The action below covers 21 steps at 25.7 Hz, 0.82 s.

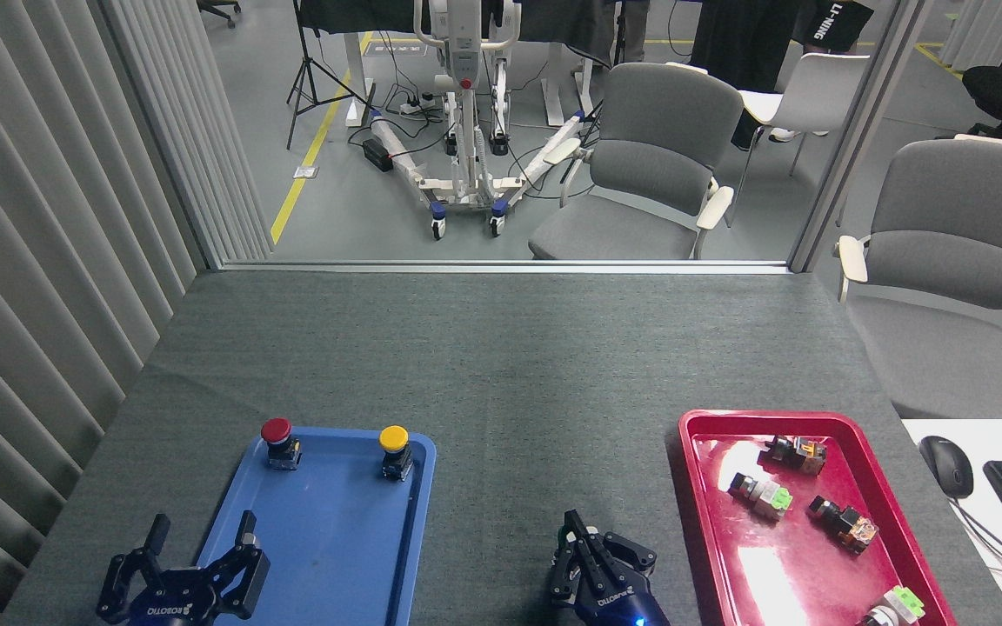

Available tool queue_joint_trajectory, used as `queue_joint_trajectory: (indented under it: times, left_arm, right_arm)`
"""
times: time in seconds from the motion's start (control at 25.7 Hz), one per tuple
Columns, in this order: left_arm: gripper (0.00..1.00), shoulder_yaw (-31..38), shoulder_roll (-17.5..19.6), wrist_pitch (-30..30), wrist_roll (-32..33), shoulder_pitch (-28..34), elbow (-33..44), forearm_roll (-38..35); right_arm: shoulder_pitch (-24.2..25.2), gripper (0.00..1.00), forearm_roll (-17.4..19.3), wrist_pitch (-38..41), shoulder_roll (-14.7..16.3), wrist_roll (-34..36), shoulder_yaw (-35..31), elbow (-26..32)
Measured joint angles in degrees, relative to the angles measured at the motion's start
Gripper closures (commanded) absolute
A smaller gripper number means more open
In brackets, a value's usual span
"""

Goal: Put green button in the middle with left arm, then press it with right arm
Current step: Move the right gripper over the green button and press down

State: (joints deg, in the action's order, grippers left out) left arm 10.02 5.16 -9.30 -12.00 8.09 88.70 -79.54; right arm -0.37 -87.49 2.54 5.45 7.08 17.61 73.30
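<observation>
Nearest the viewer, the right gripper (572, 532) stands over the bare grey cloth between the two trays, its fingers drawn together into a closed point. The green button (564, 537) lies directly beneath that point; only a sliver of its green cap shows at the fingertips, so whether the cap is depressed cannot be told. At lower left, the left gripper (201, 537) hangs with its fingers spread wide and holds nothing, at the near left corner of the blue tray (336, 539). Farther back on that tray stand the red button (276, 432) and the yellow button (394, 439). The red tray (884, 504) holds assorted switches. Judged from this arrangement, placement in the middle (501, 417) appears complete and the pressing step is in hand; retraction remains.
</observation>
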Motion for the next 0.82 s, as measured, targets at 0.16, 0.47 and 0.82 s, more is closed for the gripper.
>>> queue_joint_trajectory:
  times: [0.16, 0.47, 0.82]
  left_arm:
    - [0.00, 0.2, 0.0, 0.0, 0.0, 0.1, 0.1, 0.7]
    - [0.00, 0.3, 0.0, 0.0, 0.0, 0.2, 0.2, 1.3]
    - [0.00, 0.4, 0.0, 0.0, 0.0, 0.3, 0.2, 1.4]
  right_arm:
    - [0.2, 0.70, 0.7, -0.1, -0.1, 0.0, -0.5, 0.9]
    - [0.2, 0.06, 6.5, -4.5, -0.1, 2.9, -1.6, 4.8]
    - [2.8, 0.03, 7.4, -5.2, 0.8, 3.6, -10.0, 5.6]
